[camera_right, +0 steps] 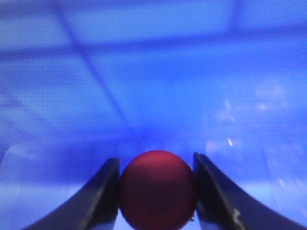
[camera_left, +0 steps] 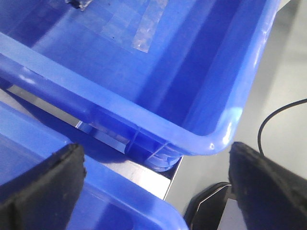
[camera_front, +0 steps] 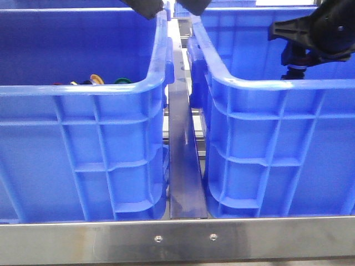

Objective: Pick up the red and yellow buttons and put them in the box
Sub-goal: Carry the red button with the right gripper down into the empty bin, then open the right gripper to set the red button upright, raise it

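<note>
- Two deep blue plastic crates stand side by side on a brushed metal frame (camera_front: 177, 239), with a narrow steel rail (camera_front: 183, 166) in the gap between them. Their outer walls are ribbed and their rims are thick and rolled.
- My right gripper (camera_right: 156, 191) is clamped on the red button (camera_right: 157, 189) — its smooth, matte, domed cap sits snug between my two dark curved fingers (camera_right: 98, 201), touching both.
- In the front view my right arm is a black shape over the right-hand box (camera_front: 266, 149), at rim height, and the button's red cap barely shows under it.
- Behind the button, the wrist camera shows only blurred blue plastic with faint moulded lines.
- My left gripper (camera_left: 158, 191) is open, its rough black pads (camera_left: 43, 187) spread wide, above a rounded crate corner and the gap between the crates.
- In the left crate (camera_front: 83, 149), small yellow (camera_front: 97, 78) and green (camera_front: 122, 81) pieces peek over the near rim; I cannot tell their shapes.
</note>
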`<state>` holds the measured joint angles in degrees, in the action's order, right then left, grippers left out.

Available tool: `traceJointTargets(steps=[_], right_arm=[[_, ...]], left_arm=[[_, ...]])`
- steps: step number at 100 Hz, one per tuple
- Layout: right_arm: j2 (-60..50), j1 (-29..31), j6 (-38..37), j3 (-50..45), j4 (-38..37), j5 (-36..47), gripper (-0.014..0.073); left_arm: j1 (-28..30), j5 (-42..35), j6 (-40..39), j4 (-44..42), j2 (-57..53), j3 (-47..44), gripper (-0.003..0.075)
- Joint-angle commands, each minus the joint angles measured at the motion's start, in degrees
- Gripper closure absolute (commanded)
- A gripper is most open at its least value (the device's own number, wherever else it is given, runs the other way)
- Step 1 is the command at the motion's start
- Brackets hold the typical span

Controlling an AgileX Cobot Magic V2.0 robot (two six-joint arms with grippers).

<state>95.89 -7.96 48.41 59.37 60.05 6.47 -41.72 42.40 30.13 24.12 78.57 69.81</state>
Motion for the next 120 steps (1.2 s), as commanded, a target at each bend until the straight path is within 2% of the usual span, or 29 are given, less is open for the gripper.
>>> traceJointTargets(steps=[1,37,44,59,66,93,120], right_arm=[[-0.24,0.03,0.56,3.66,-0.20,1.84,0.0351],[2.78,0.03,0.51,5.77,-0.14,1.93,0.0337],[2.78,0.03,0.51,5.77,-0.14,1.93,0.0289],[2.78,0.03,0.51,5.77,-0.14,1.93,0.0126],[2.78,0.03,0.51,5.77,-0.14,1.93,0.0085],[1.70,0.08,0.51,5.72,-0.14,1.99,0.0085],[-8.77,0.08,0.51,0.24,-0.14,2.46,0.0085]], left_arm=[[-0.56,-2.76,0.04,2.05,-1.88,1.57,0.0146],[-0.56,-2.76,0.04,2.05,-1.88,1.57,0.0146],[-0.56,-2.76,0.04,2.05,-1.88,1.57,0.0146],[-0.56,-2.76,0.04,2.05,-1.88,1.57,0.0146],[-0.56,-2.76,0.04,2.05,-1.88,1.57,0.0146],[-0.56,-2.66,0.04,2.05,-1.88,1.57,0.0146],[-0.56,-2.66,0.04,2.05,-1.88,1.57,0.0146]])
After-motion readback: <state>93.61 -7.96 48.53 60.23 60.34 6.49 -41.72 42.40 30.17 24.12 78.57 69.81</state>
